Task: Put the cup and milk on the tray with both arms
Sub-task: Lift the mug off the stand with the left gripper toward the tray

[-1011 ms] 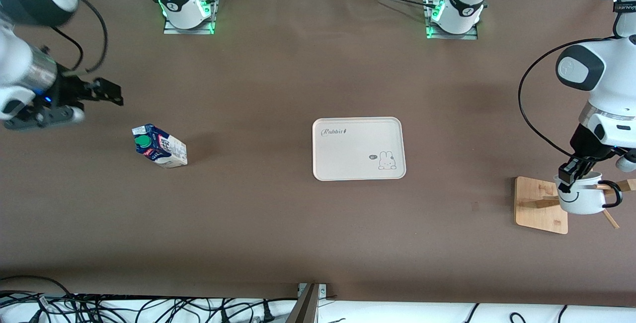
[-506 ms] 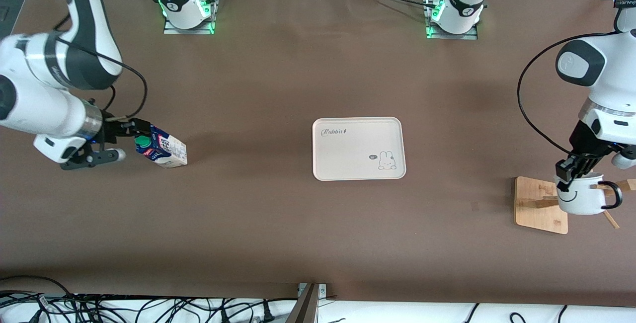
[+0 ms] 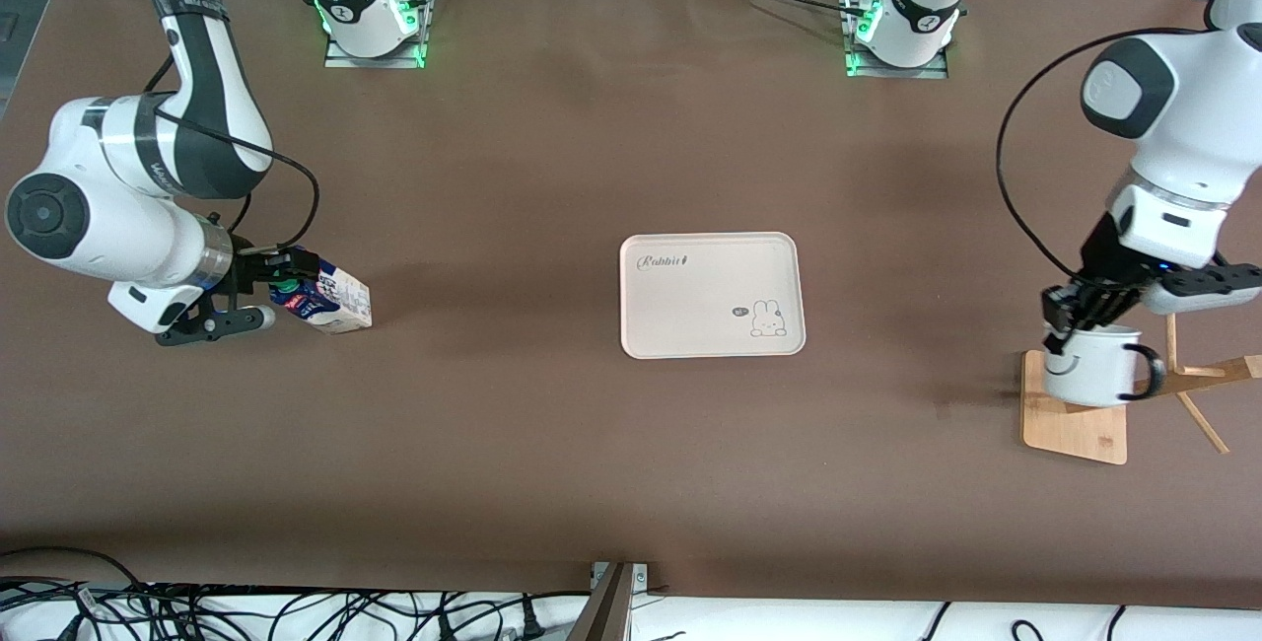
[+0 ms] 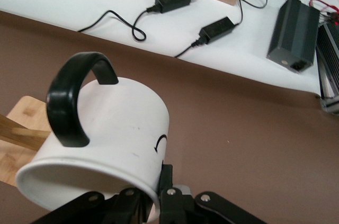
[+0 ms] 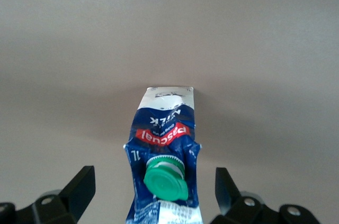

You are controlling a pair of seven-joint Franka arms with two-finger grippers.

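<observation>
The white cup with its smiley face hangs high above the table, by the wooden rack's pegs, and my left gripper is shut on its rim. In the left wrist view the cup fills the lower left of the frame, black handle up, with the left gripper pinching the rim. The milk stands on the table toward the right arm's end. My right gripper is open, one finger on each side of the carton's top. The right wrist view shows the milk and its green cap between the fingers. The cream tray lies mid-table.
A wooden rack with slanted pegs stands at the left arm's end of the table, under and beside the cup. Power bricks and cables lie on the white surface past the table edge.
My right arm came down to the milk and now straddles its top, still open. My left arm has drawn the cup off the rack's peg, toward the tray.
</observation>
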